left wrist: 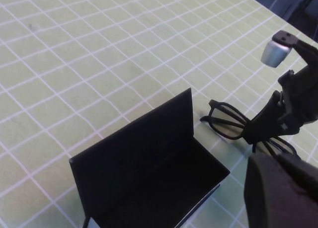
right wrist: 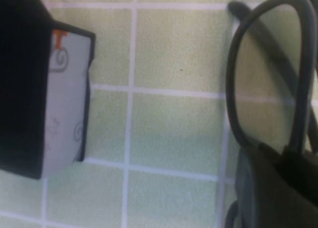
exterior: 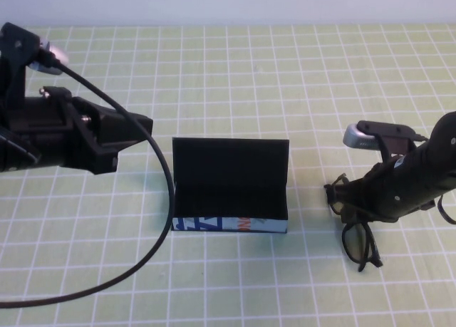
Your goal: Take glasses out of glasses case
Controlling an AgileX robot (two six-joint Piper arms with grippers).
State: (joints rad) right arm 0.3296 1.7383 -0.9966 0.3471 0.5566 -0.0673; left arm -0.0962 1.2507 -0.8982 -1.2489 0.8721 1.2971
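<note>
A: Left end effector (exterior: pixel 135 127)?
B: Parked left of the case, above the surface (exterior: pixel 228 63); it is closed and empty.
A: Glasses case (exterior: pixel 229 188)?
B: Centre, lid upright, interior looks empty.
A: Glasses (exterior: pixel 356 238)?
B: Out of the case, right of it, low over the surface or touching it, held in the closed right end effector (exterior: pixel 349 206).
A: Step in hand?
B: Setting them down, I judge. Lower until the frame rests flat, release gently, lift straight up clear of the folding arms, well apart from the case.
</note>
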